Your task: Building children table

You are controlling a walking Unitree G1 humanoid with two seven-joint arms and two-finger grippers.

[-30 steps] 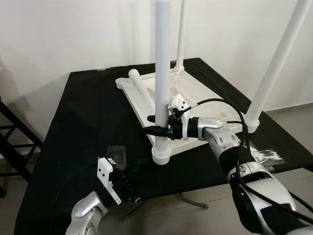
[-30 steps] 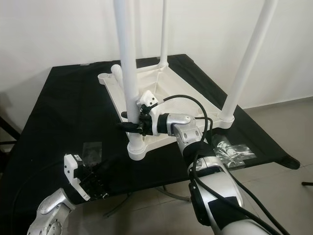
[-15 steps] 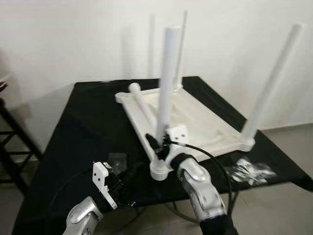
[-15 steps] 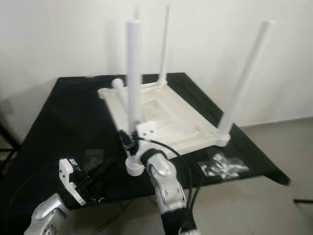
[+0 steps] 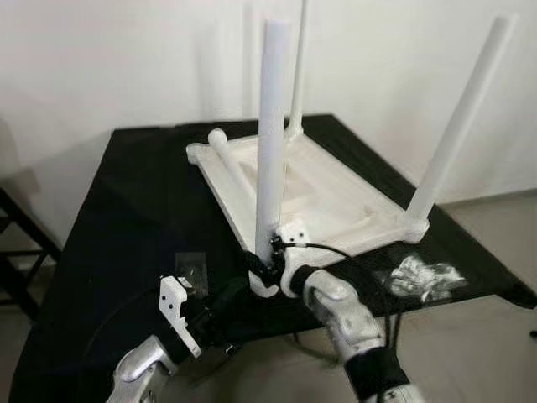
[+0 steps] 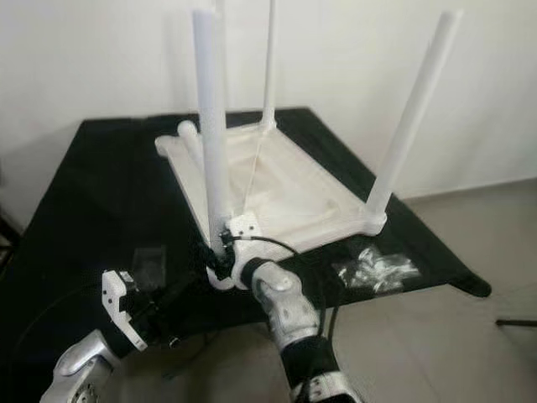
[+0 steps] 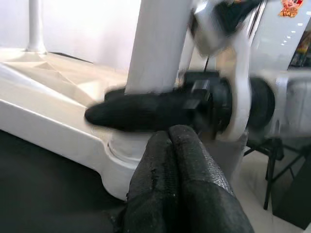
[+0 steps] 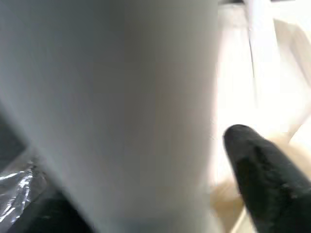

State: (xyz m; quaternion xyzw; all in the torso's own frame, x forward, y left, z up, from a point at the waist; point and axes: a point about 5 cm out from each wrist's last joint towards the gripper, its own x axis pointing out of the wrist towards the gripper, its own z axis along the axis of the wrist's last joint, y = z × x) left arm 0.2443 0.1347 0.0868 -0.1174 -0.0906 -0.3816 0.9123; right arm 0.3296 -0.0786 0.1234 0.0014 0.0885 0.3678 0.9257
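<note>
Item: upturned children's table [image 5: 319,189] lying on black-clothed tabletop [image 5: 134,218]. Your right gripper [image 5: 267,259] is clamping the near leg [image 5: 270,134] low; left gripper [image 7: 177,170] is idling, fingers together. Twisting askew risks cross-threading.

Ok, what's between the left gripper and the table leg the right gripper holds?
In the left wrist view, a finger of the right gripper lies between the left gripper and the near leg.

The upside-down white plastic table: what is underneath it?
The white plastic table lies on a black cloth covering a larger surface. What supports the cloth is hidden, except a metal foot at the near edge.
</note>
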